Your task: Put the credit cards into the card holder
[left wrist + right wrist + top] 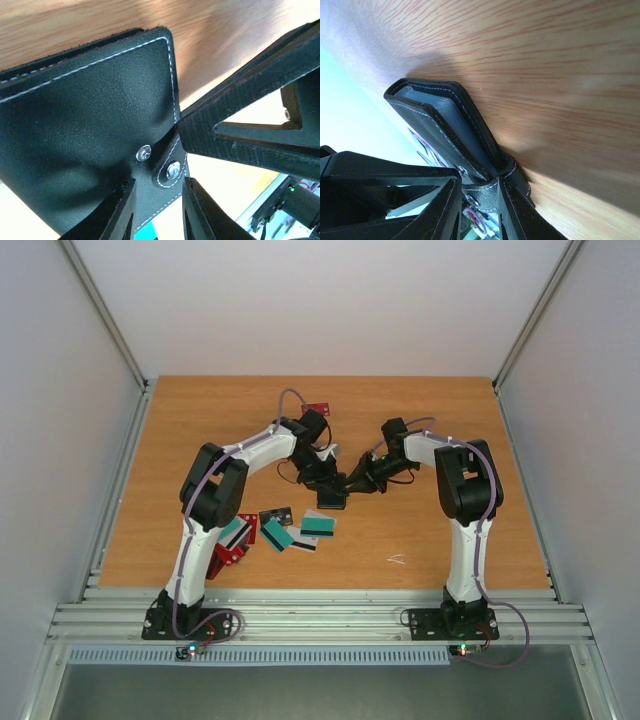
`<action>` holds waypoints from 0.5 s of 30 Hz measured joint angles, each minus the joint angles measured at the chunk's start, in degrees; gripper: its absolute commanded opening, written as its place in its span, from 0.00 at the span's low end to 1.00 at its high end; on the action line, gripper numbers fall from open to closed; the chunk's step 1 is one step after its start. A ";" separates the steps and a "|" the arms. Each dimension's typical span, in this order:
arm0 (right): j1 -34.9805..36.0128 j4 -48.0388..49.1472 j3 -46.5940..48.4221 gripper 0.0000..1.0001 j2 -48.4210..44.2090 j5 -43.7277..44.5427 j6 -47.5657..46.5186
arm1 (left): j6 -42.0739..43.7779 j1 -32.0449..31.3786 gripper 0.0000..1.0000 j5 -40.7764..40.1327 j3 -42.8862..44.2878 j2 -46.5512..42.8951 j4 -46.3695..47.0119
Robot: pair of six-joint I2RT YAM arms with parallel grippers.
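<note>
The card holder [333, 496], a black stitched case, is held just above the table's middle between both arms. In the left wrist view its outer face [85, 140] fills the frame, and my left gripper [157, 210] is still open at its lower corner by the snap strap [172, 171]. My right gripper [479, 200] is shut on that same strap, with the pale-lined case [435, 125] slightly agape above it. Both grippers, left [328, 483] and right [352, 485], meet at the holder. Credit cards lie loose near the left arm: teal [318, 525], teal [277, 535], red [232, 552].
A black card with white print [276, 514] and a white striped card [305, 543] lie among the loose ones. Another red card [317, 408] lies at the back behind the left arm. Grey walls enclose the wooden table [430, 420] on three sides.
</note>
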 measured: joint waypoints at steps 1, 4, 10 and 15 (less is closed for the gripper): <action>0.00 0.00 0.00 0.23 0.02 0.00 -0.02 | -0.46 0.07 0.27 0.17 0.00 0.00 0.35; 0.00 -0.02 0.02 0.23 0.00 0.04 -0.04 | -1.57 0.20 0.24 0.72 0.00 0.00 1.20; 0.00 -0.07 0.02 0.23 0.02 0.15 -0.15 | -3.06 0.20 0.23 1.27 0.00 0.00 2.12; 0.00 -0.07 0.02 0.23 0.02 0.20 -0.24 | -3.91 0.20 0.26 1.29 -0.02 0.04 2.19</action>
